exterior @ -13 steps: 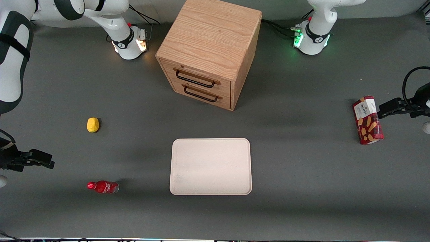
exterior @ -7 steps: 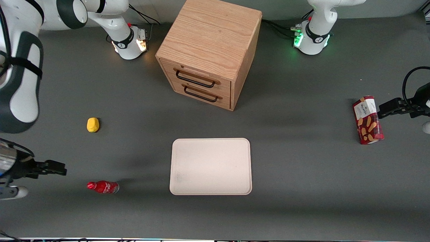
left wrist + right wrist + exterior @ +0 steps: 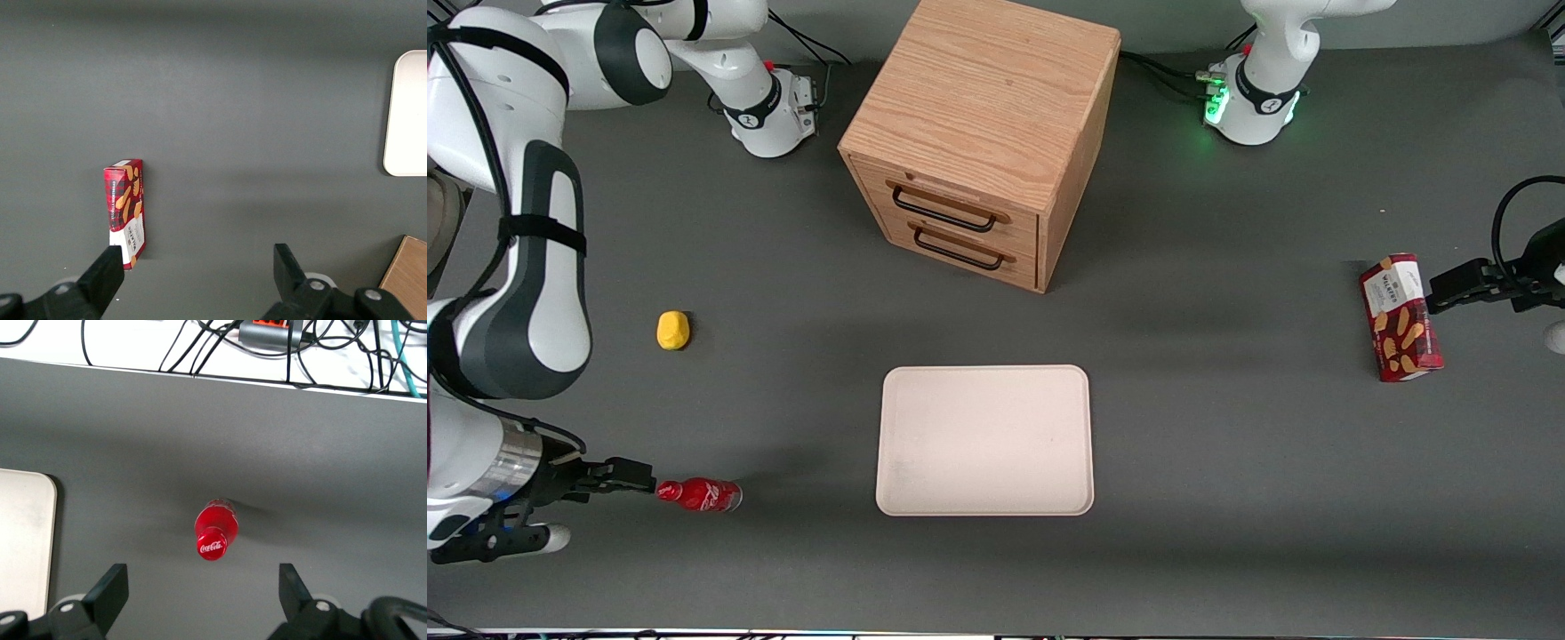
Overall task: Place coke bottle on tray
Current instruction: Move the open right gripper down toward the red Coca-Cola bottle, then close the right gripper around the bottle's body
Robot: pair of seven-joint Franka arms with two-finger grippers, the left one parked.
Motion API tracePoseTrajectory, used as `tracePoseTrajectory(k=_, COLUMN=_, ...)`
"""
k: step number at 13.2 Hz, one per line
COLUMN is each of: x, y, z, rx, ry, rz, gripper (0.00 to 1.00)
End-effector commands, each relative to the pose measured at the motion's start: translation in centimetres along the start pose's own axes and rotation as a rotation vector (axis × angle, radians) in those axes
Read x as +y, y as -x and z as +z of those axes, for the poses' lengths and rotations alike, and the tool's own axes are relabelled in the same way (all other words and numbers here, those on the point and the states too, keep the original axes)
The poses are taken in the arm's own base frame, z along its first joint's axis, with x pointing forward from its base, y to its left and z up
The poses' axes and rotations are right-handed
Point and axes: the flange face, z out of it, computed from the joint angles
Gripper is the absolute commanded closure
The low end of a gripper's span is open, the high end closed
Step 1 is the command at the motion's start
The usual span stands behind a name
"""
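- Zero progress so far: coke bottle (image 3: 700,494) stands on the table, well apart from the empty tray (image 3: 984,440).
- Gripper (image 3: 202,587) hangs well above the cap, fingers spread wide, holding nothing.
- Grab, carry and drop-off all left, I reckon.

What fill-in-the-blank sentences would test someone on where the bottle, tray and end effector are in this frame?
1. The coke bottle stands on the ____, not on the tray.
2. The end effector hovers over the bottle with its fingers ____.
3. The wooden cabinet has ____ drawers, both closed.
4. The yellow lump lies ____ from the front camera than the bottle.

Missing words: table; open; two; farther
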Motion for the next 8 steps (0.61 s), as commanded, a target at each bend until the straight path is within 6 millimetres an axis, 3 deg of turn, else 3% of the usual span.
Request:
tracePoseTrajectory(k=1, x=0.0, y=-0.4, z=2.5, rx=-0.01, ry=-0.031, rz=0.0, gripper=0.0)
tracePoseTrajectory(k=8, x=-0.1, y=0.2, z=7.9, rx=-0.015, ry=-0.028, rz=0.005, gripper=0.0)
